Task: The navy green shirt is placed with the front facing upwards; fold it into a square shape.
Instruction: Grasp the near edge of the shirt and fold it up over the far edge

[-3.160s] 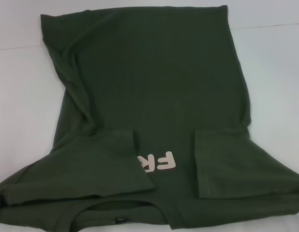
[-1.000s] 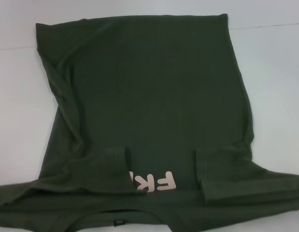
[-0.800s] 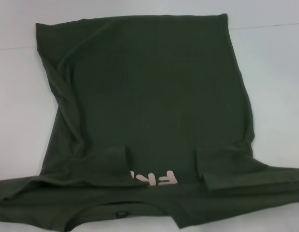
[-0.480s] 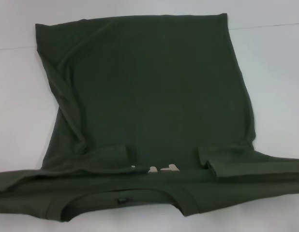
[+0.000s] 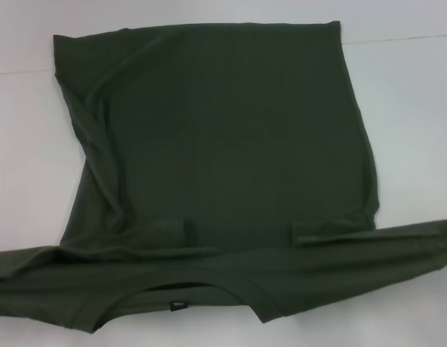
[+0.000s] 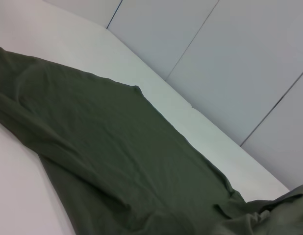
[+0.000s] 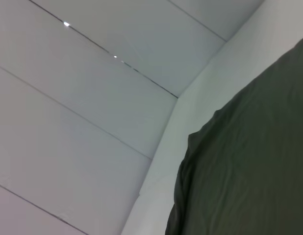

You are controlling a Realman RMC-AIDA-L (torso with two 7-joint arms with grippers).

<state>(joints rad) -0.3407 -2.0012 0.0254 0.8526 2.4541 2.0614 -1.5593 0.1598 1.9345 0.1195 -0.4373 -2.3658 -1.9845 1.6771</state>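
Navy green shirt [image 5: 223, 144] lies spread on the white table [image 5: 411, 108], filling most of the head view from upper left to the bottom edge. No containers anywhere in view.

Far hem runs straight along the top of the frame. Near end: the shoulder section is folded over the chest as a long horizontal strip across the lower part of the frame, left edge to right edge. Chest lettering is covered by that strip. Neck opening curves at bottom centre, with the small neck label [image 5: 179, 304] just inside it.

Two sleeve folds [image 5: 186, 233] poke out just above the strip, one left of centre, one right of centre. Diagonal creases bunch down the left side of the fabric; the right side lies flatter. Cloth is matte, soft, plain dark green.

Both end effectors, left and right, are clenched on the shirt. Left wrist view: shirt [image 6: 117, 166] draped across the table, pale panelled wall [image 6: 230, 58] behind. Right wrist view: a wrinkled shirt edge [image 7: 249, 166] at lower right, wall [image 7: 92, 98] filling the rest.
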